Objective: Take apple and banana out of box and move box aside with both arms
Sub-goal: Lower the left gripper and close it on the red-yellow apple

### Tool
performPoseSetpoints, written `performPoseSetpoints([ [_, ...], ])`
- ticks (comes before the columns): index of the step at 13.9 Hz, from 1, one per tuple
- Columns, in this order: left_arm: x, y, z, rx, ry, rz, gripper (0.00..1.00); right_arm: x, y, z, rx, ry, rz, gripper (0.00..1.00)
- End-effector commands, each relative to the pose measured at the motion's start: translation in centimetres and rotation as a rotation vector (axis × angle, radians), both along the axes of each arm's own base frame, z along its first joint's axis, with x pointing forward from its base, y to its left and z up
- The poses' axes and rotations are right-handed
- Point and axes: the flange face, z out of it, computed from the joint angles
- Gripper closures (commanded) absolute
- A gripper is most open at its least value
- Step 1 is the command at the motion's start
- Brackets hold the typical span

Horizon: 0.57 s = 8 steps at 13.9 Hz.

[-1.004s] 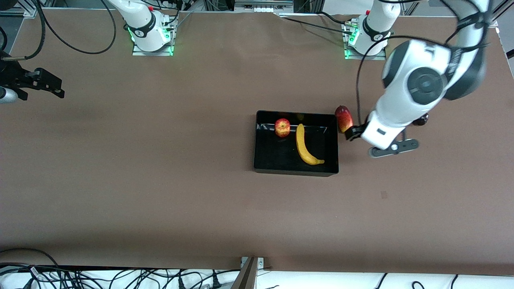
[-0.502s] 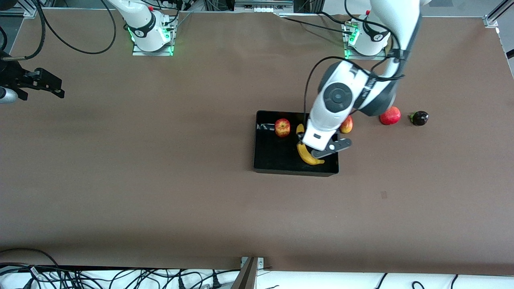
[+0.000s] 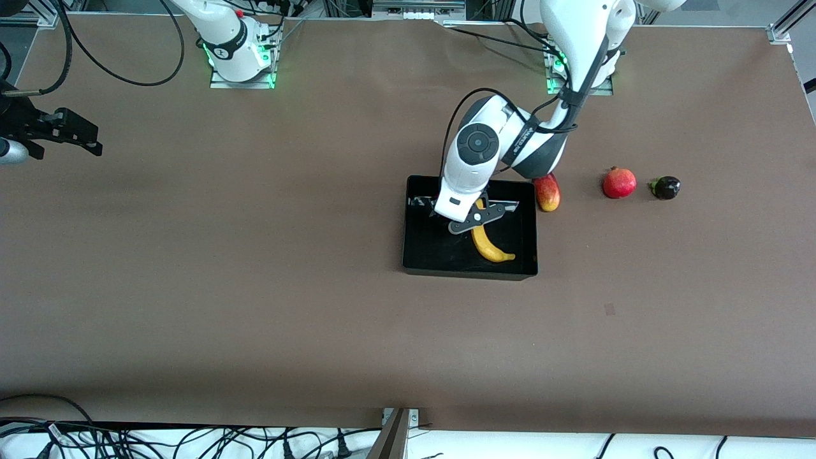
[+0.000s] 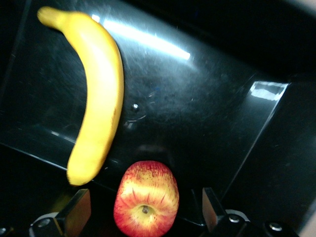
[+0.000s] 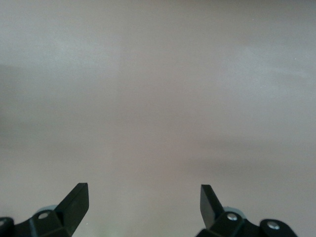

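A brown worktop (image 3: 255, 287) filled the front view, with cables trailing along its edge nearest the front camera and both arm bases along the edge farthest from it. The black tray (image 3: 433, 255) sat on the worktop toward the left arm's end, and the banana (image 3: 488, 245) lay inside it, in the part of the tray closer to that end. The apple (image 4: 146, 198) was in the tray too, beside the banana; the front view hid it under the left arm's wrist, but the left wrist view showed it stem-up on the glossy black floor. The left gripper (image 4: 143, 217) hung over the tray directly above the apple, its fingers (image 4: 79, 207) spread wide, one to each side of the fruit and apart from it. Just outside the tray wall, toward the left arm's end, lay the mango (image 3: 548, 193), partly under the left arm's elbow. The pomegranate (image 3: 619, 183) sat farther along toward that end, well apart from the tray, with a small dark fruit (image 3: 666, 187) just beside it. The right gripper (image 5: 143, 210) waited at the right arm's end of the worktop, over bare brown surface, its fingers (image 5: 76, 200) open and holding nothing.
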Motion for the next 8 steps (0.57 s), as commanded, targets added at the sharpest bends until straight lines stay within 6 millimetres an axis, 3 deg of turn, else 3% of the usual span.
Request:
performPoseSetpoints([
  [1,-2.4,-0.2,-2.8,-0.002,0.005,-0.003,0.00,0.1,-0.1,0.3,-0.007,0.001,0.014,0.00],
  [5,-4.2,-0.4,-4.9,-0.005,0.008,-0.004,0.00,0.1,-0.1,0.3,-0.007,0.001,0.014,0.00],
  [8,-4.2,-0.4,-5.0,-0.005,0.009,0.001,0.00,0.1,-0.1,0.3,-0.007,0.001,0.014,0.00],
])
